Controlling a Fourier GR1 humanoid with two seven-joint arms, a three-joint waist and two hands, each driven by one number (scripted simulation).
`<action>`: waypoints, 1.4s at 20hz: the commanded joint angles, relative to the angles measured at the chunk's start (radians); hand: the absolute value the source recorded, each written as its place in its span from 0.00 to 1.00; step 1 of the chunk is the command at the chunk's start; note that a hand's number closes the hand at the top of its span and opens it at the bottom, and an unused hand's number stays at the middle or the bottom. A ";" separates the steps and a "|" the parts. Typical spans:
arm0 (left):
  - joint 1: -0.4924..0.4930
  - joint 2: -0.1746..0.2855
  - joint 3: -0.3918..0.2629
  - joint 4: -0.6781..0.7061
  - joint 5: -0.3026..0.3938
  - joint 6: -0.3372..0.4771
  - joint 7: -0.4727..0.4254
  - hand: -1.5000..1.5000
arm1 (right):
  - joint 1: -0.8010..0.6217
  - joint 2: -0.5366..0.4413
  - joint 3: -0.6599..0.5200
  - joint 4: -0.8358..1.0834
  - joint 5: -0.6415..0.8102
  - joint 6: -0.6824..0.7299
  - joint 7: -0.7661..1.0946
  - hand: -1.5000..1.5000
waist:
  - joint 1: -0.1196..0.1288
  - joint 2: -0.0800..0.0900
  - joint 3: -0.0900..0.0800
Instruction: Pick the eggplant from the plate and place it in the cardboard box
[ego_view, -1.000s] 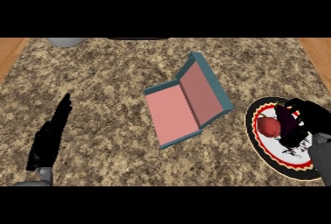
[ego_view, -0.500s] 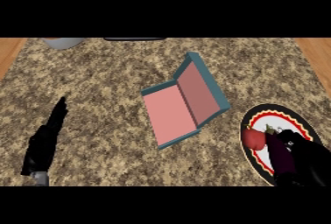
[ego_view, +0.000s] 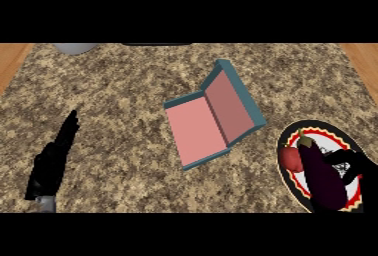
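eggplant on plate at right edge; cardboard box mid-counter.
the eggplant (ego_view: 322, 175) lies lengthwise on the plate (ego_view: 319, 134), touching a red round fruit (ego_view: 290, 158) on its left. the plate sits near the granite counter's (ego_view: 118, 100) right border. the open cardboard box (ego_view: 203, 130) lies just left of the plate, a narrow bare strip between. right hand (ego_view: 353, 162) is against the eggplant's right side; grip cannot be told. left hand (ego_view: 50, 165) is held edge-on, fingers extended, at lower left, wide bare stone beside it.

No text or label seems readable anywhere here.
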 joint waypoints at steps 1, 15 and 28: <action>-0.031 -0.002 -0.007 -0.018 -0.012 0.005 0.026 0.50 | -0.071 0.043 0.006 -0.146 -0.094 -0.015 -0.037 1.00 | 0.006 0.001 0.001; -0.037 -0.018 -0.011 -0.023 -0.015 -0.030 0.052 0.50 | -0.731 0.258 0.044 0.084 -0.084 0.216 0.274 1.00 | 0.033 0.007 -0.001; -0.039 -0.012 0.032 -0.005 -0.002 -0.053 0.005 0.50 | -0.955 0.411 0.069 0.728 -0.027 -0.014 0.168 1.00 | 0.032 0.009 0.000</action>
